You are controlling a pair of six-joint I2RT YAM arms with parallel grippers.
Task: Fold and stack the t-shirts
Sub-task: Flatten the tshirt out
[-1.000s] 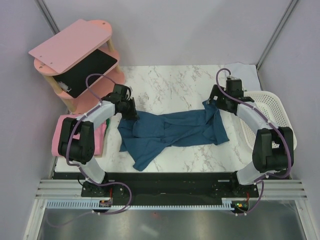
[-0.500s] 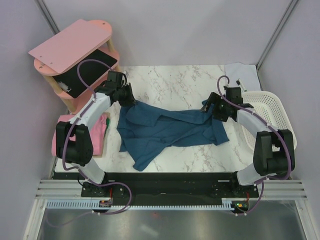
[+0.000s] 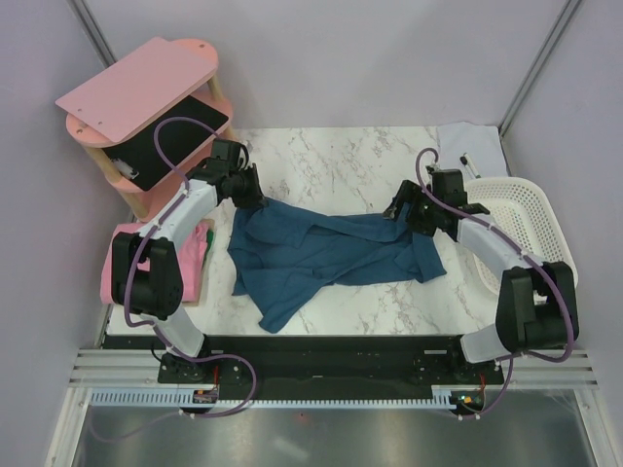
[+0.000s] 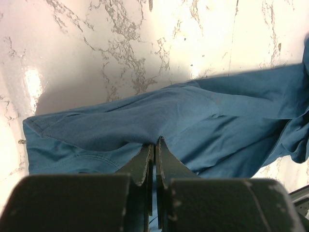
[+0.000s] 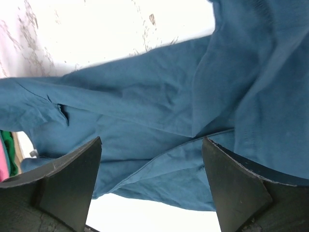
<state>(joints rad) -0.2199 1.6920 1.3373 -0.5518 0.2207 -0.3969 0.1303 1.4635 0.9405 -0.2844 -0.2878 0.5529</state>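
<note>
The dark teal-blue t-shirt (image 3: 321, 253) lies crumpled across the middle of the marble table. My left gripper (image 3: 255, 197) is shut on a fold at its far left edge; in the left wrist view the jaws pinch the cloth (image 4: 145, 121). My right gripper (image 3: 401, 209) is open above the shirt's right end, with the cloth (image 5: 159, 116) spread below and between its fingers (image 5: 67, 179). The pink t-shirt (image 3: 122, 258) lies folded at the table's left edge, beside the left arm.
A pink wooden shelf (image 3: 146, 88) stands at the back left. A white plastic basket (image 3: 531, 219) sits at the right edge. A small white cloth with a pen (image 3: 467, 141) lies at the back right corner. Something green (image 3: 206, 236) shows by the pink shirt.
My left gripper has pulled the shirt's left edge toward the back left. My right gripper moved forward and left over the shirt's right end, which still lies crumpled.
</note>
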